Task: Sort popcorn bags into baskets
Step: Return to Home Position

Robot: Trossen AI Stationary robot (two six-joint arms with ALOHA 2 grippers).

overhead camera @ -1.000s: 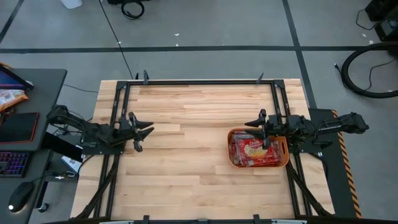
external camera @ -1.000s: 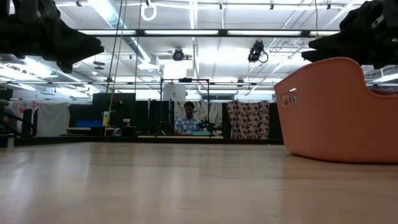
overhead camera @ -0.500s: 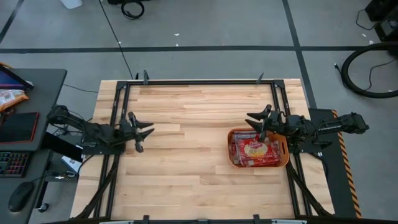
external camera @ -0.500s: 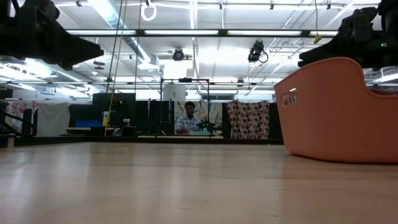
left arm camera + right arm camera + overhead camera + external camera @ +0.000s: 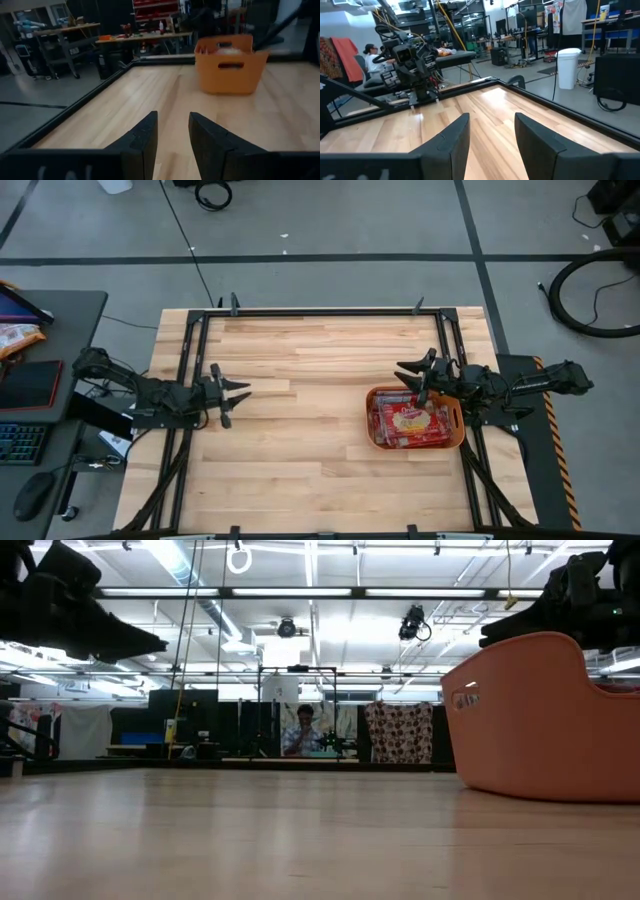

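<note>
Now the red popcorn bags (image 5: 410,423) lie heaped in the orange tub (image 5: 415,448) on the table's right side, just below the right gripper (image 5: 408,375), whose empty fingers hover parted over its far rim, while the left gripper (image 5: 235,392), narrowly parted and empty, hangs well apart at the left.

Smooth pale wood table (image 5: 300,442); matt orange plastic tub (image 5: 540,730); glossy red packets (image 5: 408,423).

The whole desk (image 5: 320,360) is viewed straight down from overhead. A level, desk-height view is taken close to the orange tub (image 5: 540,720). Forward views are taken past the left end effector (image 5: 172,117), facing that tub, and the right end effector (image 5: 491,116), facing the left arm (image 5: 412,65).
</note>
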